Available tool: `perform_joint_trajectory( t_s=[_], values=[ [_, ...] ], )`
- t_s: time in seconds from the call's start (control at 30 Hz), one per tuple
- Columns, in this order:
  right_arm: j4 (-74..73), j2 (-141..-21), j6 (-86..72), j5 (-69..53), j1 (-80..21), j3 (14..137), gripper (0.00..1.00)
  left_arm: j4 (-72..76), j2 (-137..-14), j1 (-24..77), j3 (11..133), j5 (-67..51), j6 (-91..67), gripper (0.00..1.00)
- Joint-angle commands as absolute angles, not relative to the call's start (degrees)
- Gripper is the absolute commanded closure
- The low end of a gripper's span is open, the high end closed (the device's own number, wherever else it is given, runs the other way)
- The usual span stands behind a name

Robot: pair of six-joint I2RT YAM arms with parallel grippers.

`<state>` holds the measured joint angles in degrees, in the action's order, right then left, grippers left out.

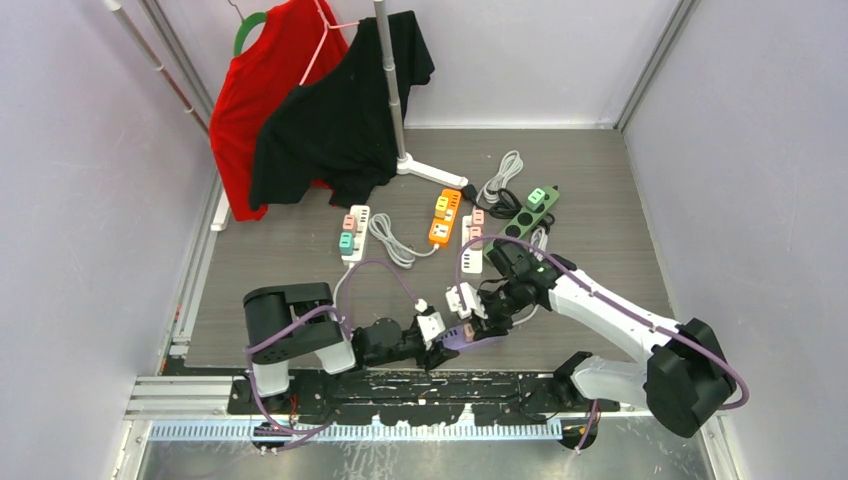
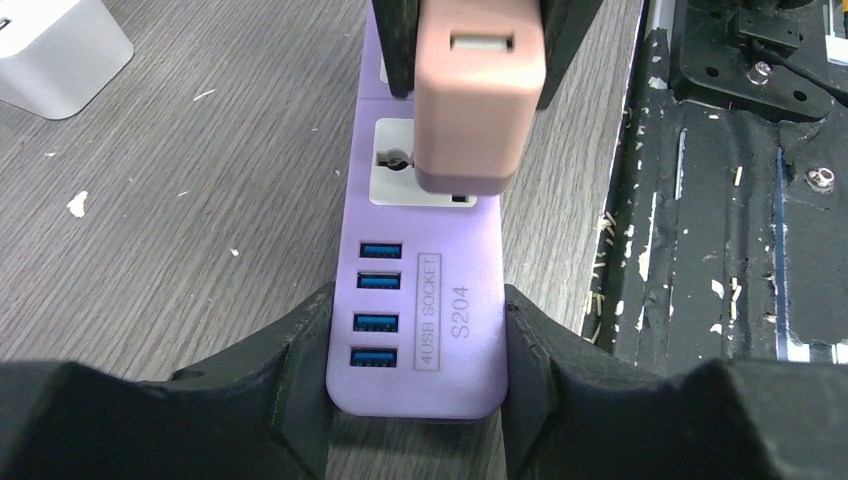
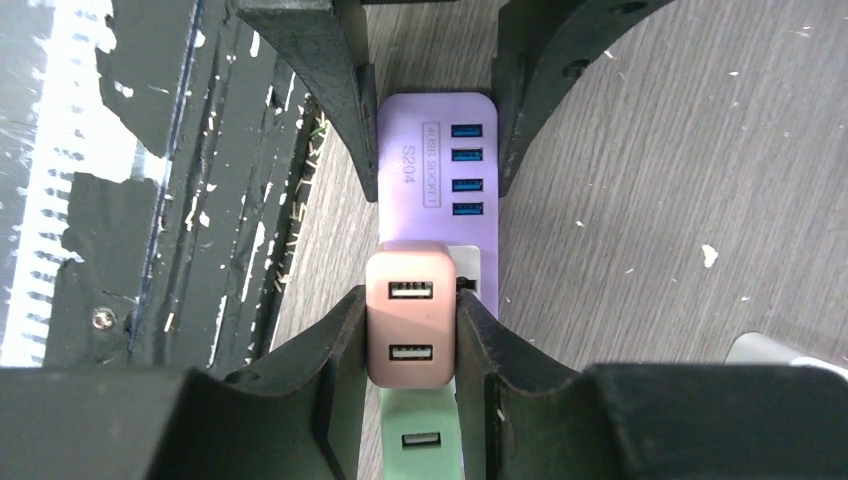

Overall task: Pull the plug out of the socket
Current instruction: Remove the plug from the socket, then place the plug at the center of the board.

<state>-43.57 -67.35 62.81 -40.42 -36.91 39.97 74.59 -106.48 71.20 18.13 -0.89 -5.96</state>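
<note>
At the near edge of the counter (image 2: 200, 200) | purple power strip (image 2: 430, 330) lies flat, your left jaws part-open, clamping its USB end | pink plug (image 2: 478, 100) is out of its socket (image 2: 395, 165), above the strip, your right jaws closed on its sides | step: plug pulled out, strip braced; next, carry plug away.

You are looking down on a grey wood-grain tabletop (image 1: 590, 170), enclosed by plain pale walls (image 1: 90, 200) with aluminium rails (image 1: 652, 70) in the corners. At the back, a garment stand (image 1: 393, 90) holds a red shirt (image 1: 265, 100) and a black shirt (image 1: 330, 140). The light is even.
</note>
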Motion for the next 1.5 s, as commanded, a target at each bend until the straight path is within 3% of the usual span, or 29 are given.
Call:
perform_joint_trajectory(
  t_s=[0.0,0.2,0.4,0.57,0.77,0.93,1.1,1.2,1.47],
  values=[
    [-51.1,-63.9,64.0,-48.1,-33.0,45.2,0.99,71.8,-105.6,70.8,17.4,1.3,-7.2,1.0],
    [-64.3,-63.1,70.0,-54.0,-26.6,50.5,0.98,71.6,-105.6,70.8,17.7,1.9,-8.6,1.0],
    [-56.3,-58.6,50.9,-52.6,-18.1,53.4,0.99,69.0,-103.4,70.8,17.9,2.9,-10.4,1.0],
    [-46.3,-58.2,34.6,-45.1,-9.6,53.7,0.99,63.8,-100.7,70.9,19.0,3.0,-11.2,0.8],
    [-34.9,-58.7,16.6,-37.5,4.0,51.6,0.99,58.8,-97.6,70.8,20.0,4.1,-12.2,0.41],
    [-23.8,-58.6,3.9,-26.0,12.3,47.6,0.98,51.5,-93.6,70.8,21.3,4.3,-13.1,0.27],
    [-18.2,-62.5,-4.6,-18.1,17.3,45.4,0.96,46.3,-88.7,70.9,21.8,3.9,-13.5,0.24],
    [-16.9,-69.9,-7.9,-18.8,21.1,46.3,0.9,41.1,-83.3,70.8,22.5,2.5,-14.5,0.23],
    [-9.7,-85.4,-12.4,-19.3,22.0,51.3,0.87,38.9,-76.2,70.8,21.4,0.9,-18.6,0.23]
  ],
)
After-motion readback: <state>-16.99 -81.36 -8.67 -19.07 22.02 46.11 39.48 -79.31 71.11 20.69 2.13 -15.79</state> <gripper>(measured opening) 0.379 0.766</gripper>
